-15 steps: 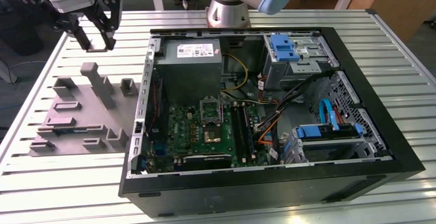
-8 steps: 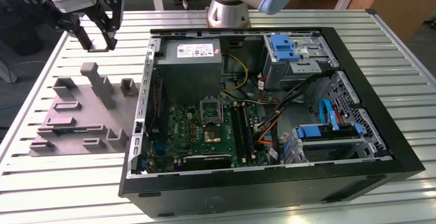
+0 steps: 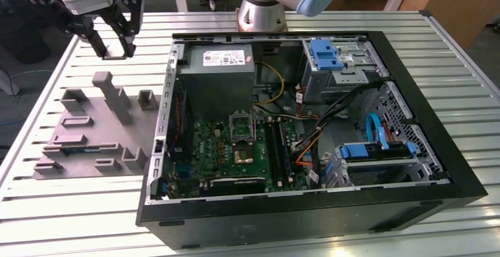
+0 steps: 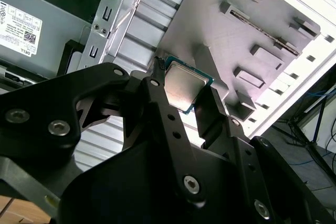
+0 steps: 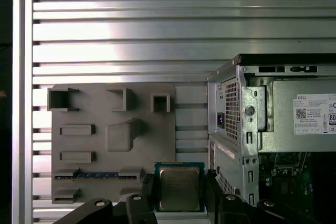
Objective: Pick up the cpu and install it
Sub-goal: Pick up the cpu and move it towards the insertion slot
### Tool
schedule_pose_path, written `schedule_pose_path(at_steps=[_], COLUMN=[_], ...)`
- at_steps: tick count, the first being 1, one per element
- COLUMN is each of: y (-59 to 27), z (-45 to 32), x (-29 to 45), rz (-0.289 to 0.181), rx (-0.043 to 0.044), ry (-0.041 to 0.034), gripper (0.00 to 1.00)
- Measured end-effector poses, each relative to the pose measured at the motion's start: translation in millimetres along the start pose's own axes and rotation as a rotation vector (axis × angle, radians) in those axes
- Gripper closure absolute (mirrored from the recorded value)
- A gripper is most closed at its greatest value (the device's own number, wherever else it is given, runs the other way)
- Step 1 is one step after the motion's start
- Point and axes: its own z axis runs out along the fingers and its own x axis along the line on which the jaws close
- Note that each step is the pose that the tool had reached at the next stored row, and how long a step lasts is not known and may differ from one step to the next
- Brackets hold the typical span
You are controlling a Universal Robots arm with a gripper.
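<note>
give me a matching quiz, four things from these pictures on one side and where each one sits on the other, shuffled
Things:
1 cpu
2 grey fixture tray
3 power supply
4 socket

Places:
a on the motherboard
b on the table, beside the case
c clamped in the gripper
d inside the case, white label on top

Pairs: 1-c, 2-b, 3-d, 4-a

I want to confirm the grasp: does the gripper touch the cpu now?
Touching. In both wrist views the gripper clamps the cpu by opposite edges, with no gap.
</note>
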Motion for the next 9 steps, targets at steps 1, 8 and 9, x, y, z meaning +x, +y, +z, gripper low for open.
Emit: schedule_pose_path(at_steps=[1,8,9], y=[0.0,0.1,0.1], z=[0.0,0.1,0.0], x=[-0.2,-2.0,-2.3], rz=[0.000,0.000,0.000], rx=[-0.0001,-0.0001,0.0000], ry=[-0.0001,-0.0001,0.0000], gripper=[0.53,0.53,0.53])
